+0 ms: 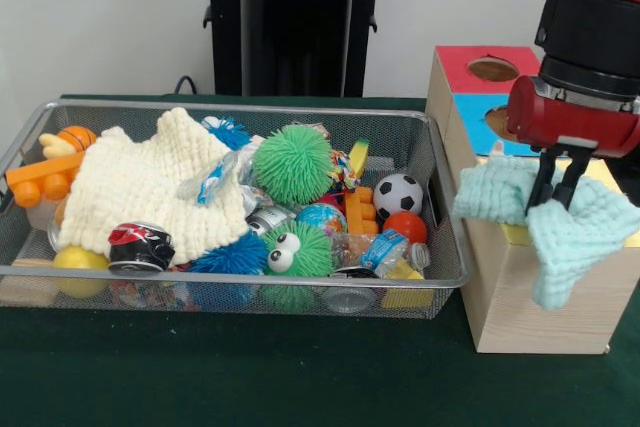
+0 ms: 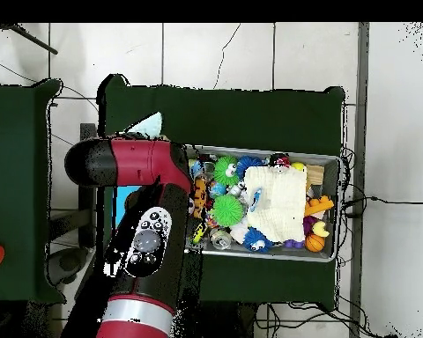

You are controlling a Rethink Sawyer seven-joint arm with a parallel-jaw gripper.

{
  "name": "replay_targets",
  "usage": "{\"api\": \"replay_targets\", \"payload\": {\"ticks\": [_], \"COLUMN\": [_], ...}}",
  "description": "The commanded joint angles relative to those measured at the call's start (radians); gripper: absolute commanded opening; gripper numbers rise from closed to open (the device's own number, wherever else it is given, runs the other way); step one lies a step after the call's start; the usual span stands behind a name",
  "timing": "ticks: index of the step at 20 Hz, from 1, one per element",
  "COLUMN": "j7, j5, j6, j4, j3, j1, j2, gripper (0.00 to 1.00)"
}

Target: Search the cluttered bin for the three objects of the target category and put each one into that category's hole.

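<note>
The silver wire-mesh bin (image 1: 250, 107) sits on the green table, full of mixed toys, and also shows in the overhead view (image 2: 268, 151). A large cream knitted cloth (image 1: 150, 187) lies over its left half. To the right stands a row of wooden boxes with a red top (image 1: 465, 55), a blue top (image 1: 472, 112) and a yellow top (image 1: 612, 173). My gripper (image 1: 558, 192) is shut on a pale mint cloth (image 1: 580, 232). It holds the cloth over the yellow-topped box, draped down the box's front. In the overhead view the arm hides the gripper.
The bin also holds a green spiky ball (image 1: 292, 163), a green ball with eyes (image 1: 295, 250), a small football (image 1: 398, 193), an orange ball (image 1: 406, 226), a crushed can (image 1: 140, 245) and orange plastic pieces (image 1: 40, 172). The robot's black pedestal (image 1: 290, 27) stands behind.
</note>
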Motion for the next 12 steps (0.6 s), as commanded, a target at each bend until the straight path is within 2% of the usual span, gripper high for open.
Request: {"api": "replay_targets", "payload": {"ticks": [1,7,12], "j7": [0.260,0.240,0.218], "j5": [0.044,0.053,0.057], "j6": [0.073,0.105,0.080], "j4": [0.089,0.126,0.147], "j3": [0.052,0.056,0.073], "j1": [0.012,0.021,0.010], "j2": [0.017,-0.029,-0.035], "gripper": [0.00,0.00,0.00]}}
